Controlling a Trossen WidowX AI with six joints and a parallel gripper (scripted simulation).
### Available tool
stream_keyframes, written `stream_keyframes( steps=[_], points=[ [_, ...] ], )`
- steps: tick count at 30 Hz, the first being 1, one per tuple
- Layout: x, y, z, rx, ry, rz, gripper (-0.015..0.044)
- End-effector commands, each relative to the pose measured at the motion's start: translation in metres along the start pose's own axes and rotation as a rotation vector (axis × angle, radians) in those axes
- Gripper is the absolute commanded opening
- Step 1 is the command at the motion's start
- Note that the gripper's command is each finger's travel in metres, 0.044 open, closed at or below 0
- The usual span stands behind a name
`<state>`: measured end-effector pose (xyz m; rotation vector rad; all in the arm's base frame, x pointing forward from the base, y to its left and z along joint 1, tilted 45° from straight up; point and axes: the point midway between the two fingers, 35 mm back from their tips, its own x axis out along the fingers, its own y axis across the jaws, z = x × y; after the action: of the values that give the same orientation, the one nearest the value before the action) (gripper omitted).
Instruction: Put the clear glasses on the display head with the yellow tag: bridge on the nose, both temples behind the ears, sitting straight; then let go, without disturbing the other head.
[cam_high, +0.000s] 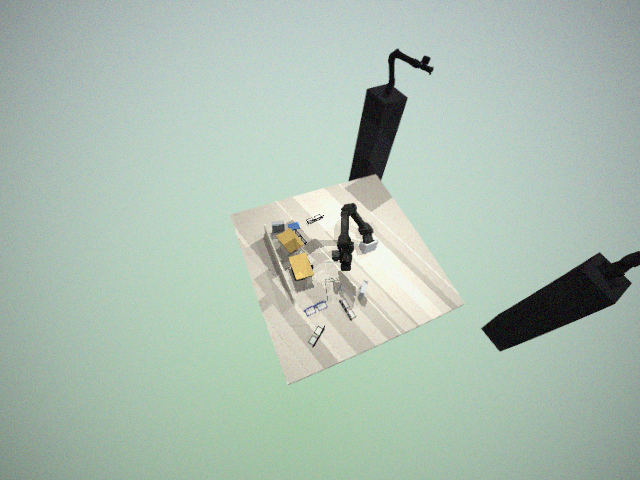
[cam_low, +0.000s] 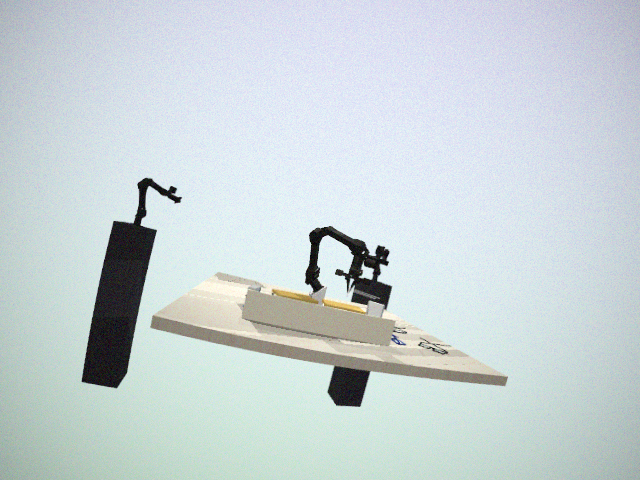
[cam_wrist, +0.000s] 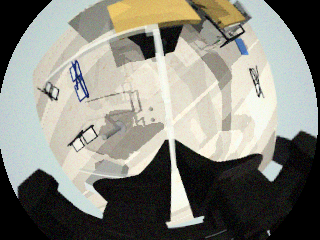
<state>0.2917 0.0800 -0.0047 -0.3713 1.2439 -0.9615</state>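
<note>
My gripper (cam_low: 349, 290) (cam_wrist: 170, 142) is shut on the clear glasses (cam_low: 367, 294) (cam_wrist: 162, 75), held above the table. In the wrist view one pale bar runs up from the fingertips, and another bends away left at its top. Two display stands with orange-yellow tops are in front of the long wall. The nearer top (cam_high: 301, 266) (cam_low: 343, 306) (cam_wrist: 152, 15) lies beyond the glasses in the wrist view. The farther top (cam_high: 290, 240) (cam_low: 294, 296) has dark glasses (cam_wrist: 225, 39) beside its edge. Faces, noses, ears and the yellow tag cannot be made out.
A pale wall (cam_low: 315, 317) stands behind the stands. Blue glasses (cam_high: 315, 308) and dark glasses (cam_high: 347, 308) (cam_high: 317, 333) lie on the table (cam_high: 413, 268); another dark pair (cam_high: 314, 219) lies farther back. A blue piece (cam_high: 293, 225) is beside the farther stand. A pale block (cam_high: 363, 289) stands nearby.
</note>
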Motion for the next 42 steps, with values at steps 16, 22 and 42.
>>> stream_keyframes(
  steps=[16,22,42],
  points=[
    [0.011,-0.019,0.004,0.741,0.092,0.005,0.0000],
    [0.015,-0.025,0.005,0.975,0.122,-0.008,0.0000],
    [0.038,-0.028,0.001,1.348,0.156,-0.021,0.0000]
  ],
)
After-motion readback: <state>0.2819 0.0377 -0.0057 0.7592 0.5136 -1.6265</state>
